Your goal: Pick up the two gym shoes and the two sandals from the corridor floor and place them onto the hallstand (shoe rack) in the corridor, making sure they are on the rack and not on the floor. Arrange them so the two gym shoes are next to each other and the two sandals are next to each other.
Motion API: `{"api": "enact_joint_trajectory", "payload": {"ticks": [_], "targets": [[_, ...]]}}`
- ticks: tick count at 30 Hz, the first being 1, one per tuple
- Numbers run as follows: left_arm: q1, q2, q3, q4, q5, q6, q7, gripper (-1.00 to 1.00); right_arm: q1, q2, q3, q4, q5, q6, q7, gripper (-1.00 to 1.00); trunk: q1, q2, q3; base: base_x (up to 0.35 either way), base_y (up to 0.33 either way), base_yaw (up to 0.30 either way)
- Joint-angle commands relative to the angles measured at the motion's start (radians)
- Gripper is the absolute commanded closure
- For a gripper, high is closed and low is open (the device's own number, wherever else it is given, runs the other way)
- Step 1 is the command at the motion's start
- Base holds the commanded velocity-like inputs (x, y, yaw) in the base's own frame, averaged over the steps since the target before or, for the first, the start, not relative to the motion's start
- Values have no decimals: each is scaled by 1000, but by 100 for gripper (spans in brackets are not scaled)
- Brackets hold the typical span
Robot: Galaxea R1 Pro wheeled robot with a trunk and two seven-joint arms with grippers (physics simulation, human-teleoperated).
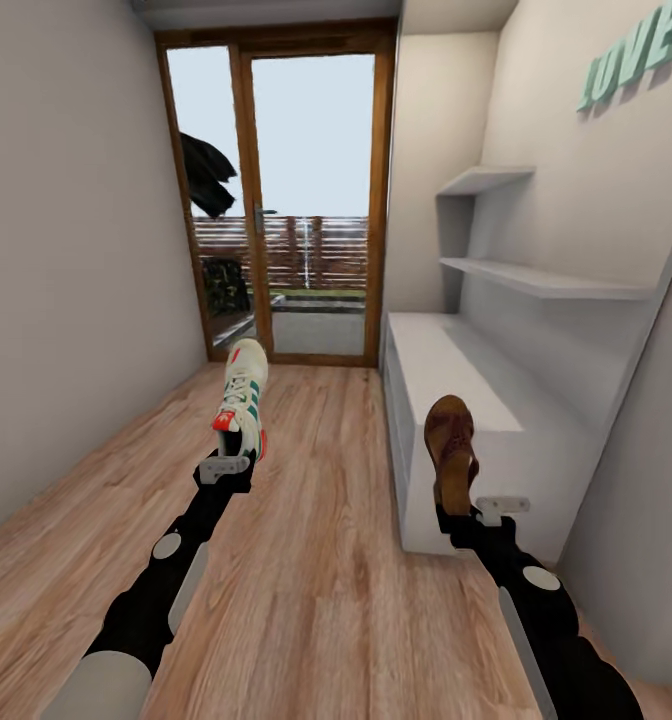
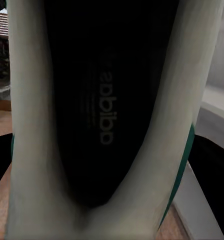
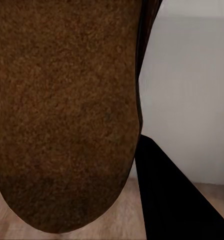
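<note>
i have one gym shoe clamped in my left gripper and one sandal clamped in my right gripper, both lifted off the corridor floor. the hallstand beside my right arm has a bare top, so nothing is racked yet, i judge. the shoe is smooth white with teal stripes and a dark printed insole; the sandal's sole looks grainy brown, rounded at the end.
</note>
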Motion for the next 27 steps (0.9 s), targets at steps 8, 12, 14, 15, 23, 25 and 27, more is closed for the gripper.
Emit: {"api": "enact_joint_trajectory", "payload": {"ticks": [8,12,14,15,23,25,27], "targets": [[-1,-1,3,1,9,0,-9,100,0,0,-1,-1,-3,6,0,100,0,0,-1,173,-160,292],[-1,-1,3,1,9,0,-10,100,0,0,-1,-1,-3,6,0,100,0,0,-1,40,-35,292],[0,-1,3,1,9,0,-10,100,0,0,-1,-1,-3,6,0,100,0,0,-1,10,-9,292],[0,-1,3,1,9,0,-10,100,0,0,-1,-1,-3,6,0,100,0,0,-1,5,-5,292],[-1,-1,3,1,9,0,-10,100,0,0,-1,-1,-3,6,0,100,0,0,-1,130,-107,292],[-1,-1,3,1,9,1,-10,100,0,0,-1,-1,-3,6,0,100,0,0,-1,150,-113,292],[-1,-1,3,1,9,1,-10,100,0,0,-1,-1,-3,6,0,100,0,0,-1,57,-43,292]]}}
